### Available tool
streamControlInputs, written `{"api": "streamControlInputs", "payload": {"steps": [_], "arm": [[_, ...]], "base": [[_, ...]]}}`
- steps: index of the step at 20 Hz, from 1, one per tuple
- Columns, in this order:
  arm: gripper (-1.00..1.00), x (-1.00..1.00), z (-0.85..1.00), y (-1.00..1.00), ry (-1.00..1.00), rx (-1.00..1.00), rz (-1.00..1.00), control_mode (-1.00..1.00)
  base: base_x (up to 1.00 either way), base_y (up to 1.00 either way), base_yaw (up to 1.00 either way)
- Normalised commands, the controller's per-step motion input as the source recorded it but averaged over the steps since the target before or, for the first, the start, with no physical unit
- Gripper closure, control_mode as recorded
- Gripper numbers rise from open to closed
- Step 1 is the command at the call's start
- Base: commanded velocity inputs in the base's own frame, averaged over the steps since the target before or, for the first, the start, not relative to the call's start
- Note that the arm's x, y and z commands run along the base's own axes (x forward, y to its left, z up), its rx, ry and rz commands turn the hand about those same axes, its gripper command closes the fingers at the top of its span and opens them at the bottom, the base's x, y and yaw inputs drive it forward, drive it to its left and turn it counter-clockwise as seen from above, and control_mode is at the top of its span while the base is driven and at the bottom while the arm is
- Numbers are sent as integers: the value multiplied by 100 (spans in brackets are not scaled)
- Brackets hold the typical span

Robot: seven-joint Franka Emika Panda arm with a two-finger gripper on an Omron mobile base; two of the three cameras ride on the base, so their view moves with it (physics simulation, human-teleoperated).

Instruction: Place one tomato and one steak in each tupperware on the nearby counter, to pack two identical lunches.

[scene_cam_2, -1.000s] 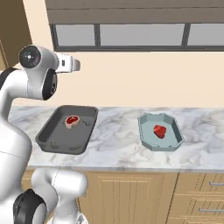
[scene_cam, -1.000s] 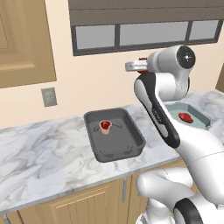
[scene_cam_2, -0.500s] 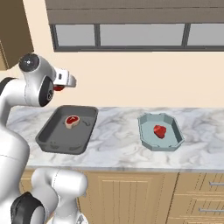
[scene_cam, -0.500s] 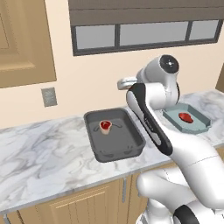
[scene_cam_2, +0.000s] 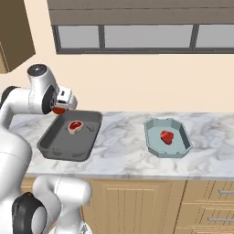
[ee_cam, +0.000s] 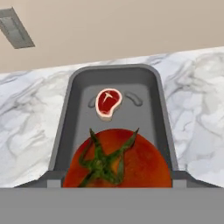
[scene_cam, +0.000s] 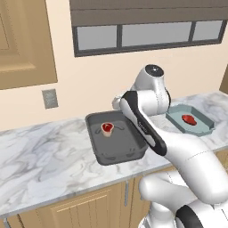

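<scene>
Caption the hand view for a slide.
Held tomato hangs over the dark grey tray with a fat-rimmed steak inside.

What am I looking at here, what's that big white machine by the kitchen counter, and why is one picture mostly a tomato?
It is a white robot arm on a base that drives. Two cameras sit behind it, left and right, looking over the marbled counter. The third camera sits on its hand, looking along the gripper, so the tomato it carries looms large, above the dark grey box. That box holds a steak with a white fat rim. Further along stands a pale teal box with a plain red steak inside.
</scene>
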Motion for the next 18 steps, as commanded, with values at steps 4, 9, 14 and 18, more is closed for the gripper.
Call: {"api": "streamControlInputs", "payload": {"steps": [4,9,14,18], "arm": [[100,13,-76,1,21,0,2,-100],[100,19,-66,0,21,0,1,-100],[100,22,-59,0,21,0,0,-100],[100,26,-49,0,12,0,0,-100]], "base": [[0,0,0],[0,0,0],[0,0,0],[0,0,0]]}}
